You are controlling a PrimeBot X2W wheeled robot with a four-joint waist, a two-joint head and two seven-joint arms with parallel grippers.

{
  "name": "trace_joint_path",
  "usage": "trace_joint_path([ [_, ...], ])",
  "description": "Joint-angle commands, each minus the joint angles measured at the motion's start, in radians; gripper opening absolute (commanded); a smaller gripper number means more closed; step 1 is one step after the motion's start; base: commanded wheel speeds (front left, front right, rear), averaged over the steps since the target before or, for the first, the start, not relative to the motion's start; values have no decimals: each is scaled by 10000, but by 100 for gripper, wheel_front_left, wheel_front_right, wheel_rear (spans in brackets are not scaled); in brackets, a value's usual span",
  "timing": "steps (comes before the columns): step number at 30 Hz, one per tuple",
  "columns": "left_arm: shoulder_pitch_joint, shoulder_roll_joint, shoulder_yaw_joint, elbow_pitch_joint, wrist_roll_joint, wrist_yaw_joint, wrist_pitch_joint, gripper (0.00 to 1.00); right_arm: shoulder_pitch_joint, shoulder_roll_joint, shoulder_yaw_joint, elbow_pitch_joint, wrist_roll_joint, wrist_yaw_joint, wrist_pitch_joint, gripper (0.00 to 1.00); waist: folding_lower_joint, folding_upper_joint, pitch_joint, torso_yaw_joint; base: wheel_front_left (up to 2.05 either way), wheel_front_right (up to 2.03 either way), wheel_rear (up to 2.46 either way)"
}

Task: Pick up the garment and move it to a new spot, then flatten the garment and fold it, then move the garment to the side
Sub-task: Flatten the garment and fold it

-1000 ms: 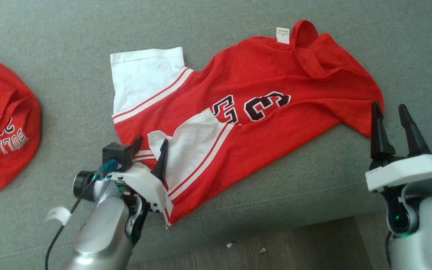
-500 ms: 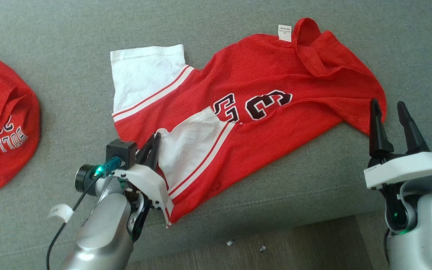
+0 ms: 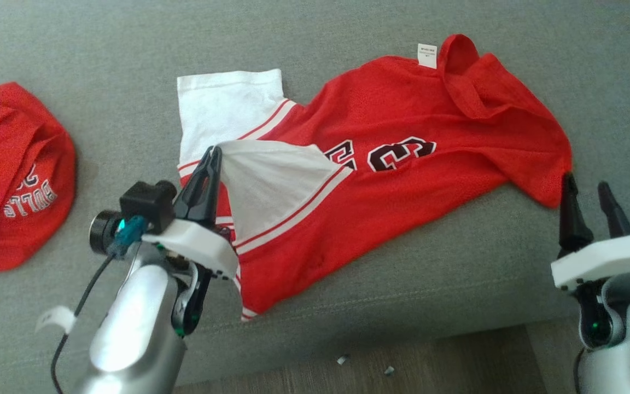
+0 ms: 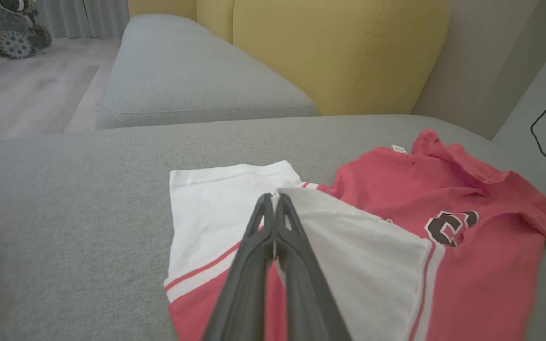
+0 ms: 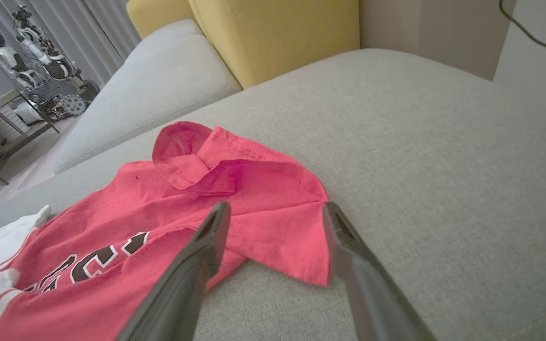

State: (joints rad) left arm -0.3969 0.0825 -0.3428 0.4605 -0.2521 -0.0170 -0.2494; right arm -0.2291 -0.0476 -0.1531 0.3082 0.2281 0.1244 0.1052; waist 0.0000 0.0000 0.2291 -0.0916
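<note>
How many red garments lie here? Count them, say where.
2. One jersey spread across the middle, white sleeve pinched by the left gripper; one bunched garment at the far left, partly cut off.

The red garment (image 3: 402, 142) lies rumpled on grey cushion, one white sleeve corner lifted.

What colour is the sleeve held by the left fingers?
White; the sleeve shows best in the left wrist view.

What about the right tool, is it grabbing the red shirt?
No, the right tool is wide open near the red shirt, with no cloth pinched.
</note>
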Motion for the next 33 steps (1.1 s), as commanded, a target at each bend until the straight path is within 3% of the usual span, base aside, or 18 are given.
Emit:
trace_joint_path([
  [1,131,263,448,-818,157,77,-122,0,-211,-26,-2,-43,214,63,84,100,0,0,-59,83,0,0,0],
  [8,849,238,624,-2066,333,-4,-123,0,-612,-26,-720,1445,923,63,-10,100,0,0,-70,285,0,0,0],
  [17,1070,139,465,-2380,520,-191,-123,0,-1591,-26,-755,3401,1482,63,-478,100,0,0,114,490,0,0,0],
  [33,975,60,453,-2447,701,-335,-124,0,-2969,-26,-963,6519,971,63,-1581,100,0,0,258,706,0,0,0],
])
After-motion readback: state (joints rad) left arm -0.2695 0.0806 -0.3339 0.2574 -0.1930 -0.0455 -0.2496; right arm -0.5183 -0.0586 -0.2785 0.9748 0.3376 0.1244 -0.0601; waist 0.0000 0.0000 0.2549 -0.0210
